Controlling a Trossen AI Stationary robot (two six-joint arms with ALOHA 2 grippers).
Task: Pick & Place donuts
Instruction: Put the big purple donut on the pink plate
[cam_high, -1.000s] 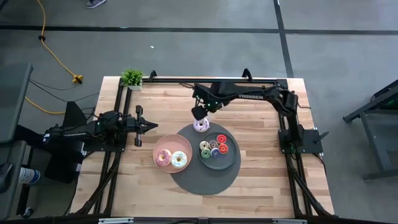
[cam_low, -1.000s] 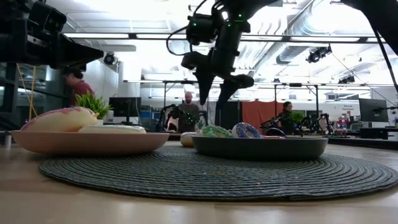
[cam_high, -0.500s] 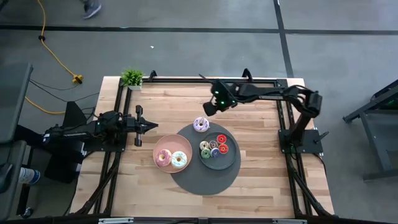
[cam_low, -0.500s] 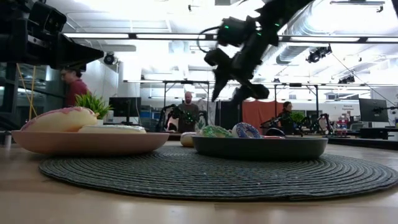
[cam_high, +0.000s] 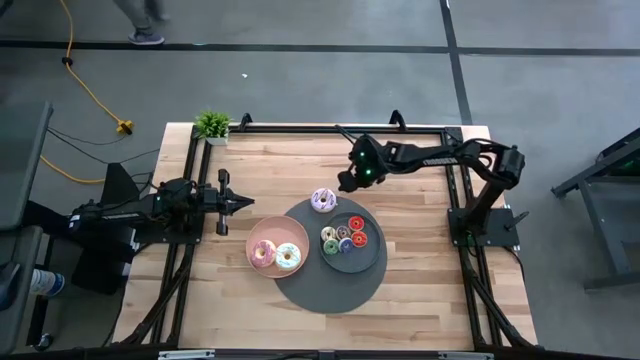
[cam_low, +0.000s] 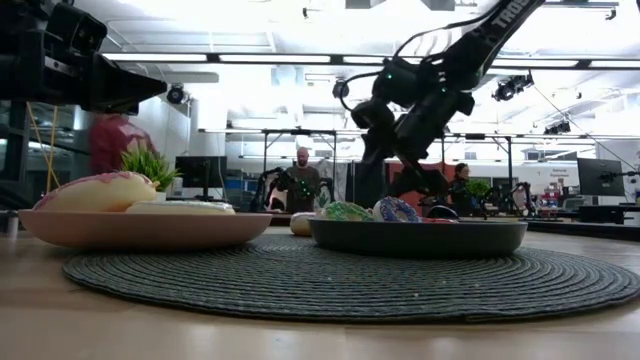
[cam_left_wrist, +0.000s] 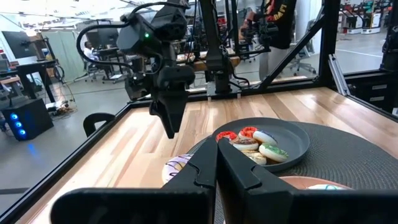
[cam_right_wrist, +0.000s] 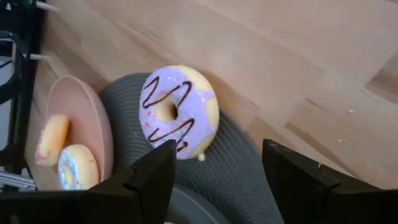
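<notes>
On the wooden surface a round grey mat lies; right end effector spread empty, left end effector pressed together.

Readable text, low view: white capitals "TRO", the remainder cut off by the picture's edge, on the dark right arm link that rises above the grey plate.

High view: white lettering on the same arm link, too small to read.

No other legible labels or numbers.
</notes>
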